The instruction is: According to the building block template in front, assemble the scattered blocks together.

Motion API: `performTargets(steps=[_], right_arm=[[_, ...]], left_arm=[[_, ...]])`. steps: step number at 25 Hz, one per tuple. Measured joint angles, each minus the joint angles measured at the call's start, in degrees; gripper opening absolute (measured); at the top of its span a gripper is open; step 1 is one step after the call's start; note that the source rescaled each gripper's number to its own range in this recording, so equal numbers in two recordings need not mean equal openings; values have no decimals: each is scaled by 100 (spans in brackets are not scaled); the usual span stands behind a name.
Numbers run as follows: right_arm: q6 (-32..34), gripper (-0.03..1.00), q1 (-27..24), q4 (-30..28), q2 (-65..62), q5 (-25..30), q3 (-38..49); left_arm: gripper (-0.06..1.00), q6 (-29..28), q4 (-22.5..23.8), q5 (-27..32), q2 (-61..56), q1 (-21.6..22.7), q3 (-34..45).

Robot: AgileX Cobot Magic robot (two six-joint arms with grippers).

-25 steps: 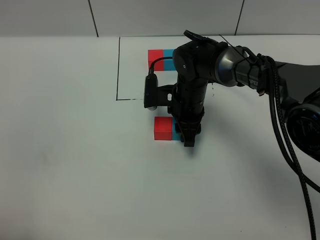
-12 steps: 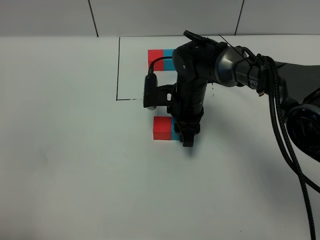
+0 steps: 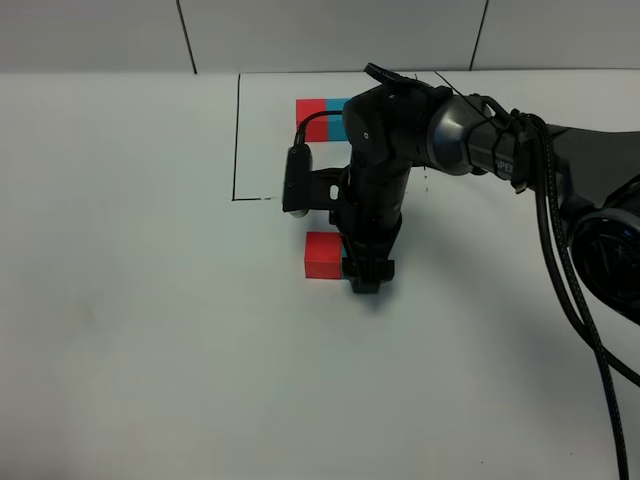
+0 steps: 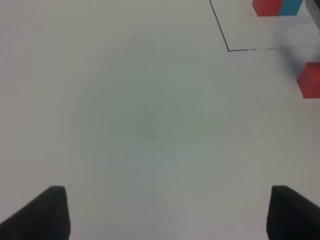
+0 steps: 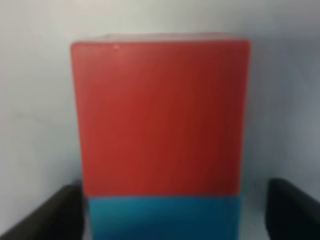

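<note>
Right gripper point(image 3: 366, 278): pointed straight down at the table point(image 3: 150, 350), its black fingers point(image 5: 42, 215) standing clear on either side of the cyan cube point(image 5: 162, 217), white table showing in each gap. Jaws spread, nothing clamped. In the right wrist view only the 2 finger tips show, at the frame corners, blurred.

Cyan cube: between the fingers, directly under the gripper. From the high camera it is almost wholly hidden by the wrist; only a thin cyan sliver shows at the gripper's edge. The right wrist view cuts off its near part.

Red cube point(image 3: 323, 254): flush against the cyan cube, face to face, just beyond the fingertips. The 2 form a bar on the table. Close focus softens the edges in the wrist view.

Building block template point(image 3: 322, 117): farther out, behind the right arm, inside the thin black drawn frame point(image 3: 237, 140). The arm covers part of its cyan half and much of the frame.

Left gripper point(image 4: 165, 212): well apart from the blocks, over bare table. Only 2 dark fingertips visible at the lower corners of the left wrist view, set wide, nothing between them. The red cube sits cut off at that view's edge.
</note>
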Motion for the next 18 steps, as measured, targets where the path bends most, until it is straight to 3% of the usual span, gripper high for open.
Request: performTargets(steps=[2, 4, 8, 12, 18], right_arm=[[148, 90, -50, -29, -211, 90, 0], [399, 96, -174, -36, -563, 193, 0], [1334, 99, -742, -20, -1275, 384, 0], [2242, 99, -1694, 156, -1826, 559, 106], [2748, 99, -2800, 206, -3172, 134, 1462]], left_arm=[[84, 0, 5, 0, 0, 0, 0], [84, 0, 5, 0, 0, 0, 0], [84, 0, 5, 0, 0, 0, 0], [84, 0, 5, 0, 0, 0, 0], [84, 0, 5, 0, 0, 0, 0]])
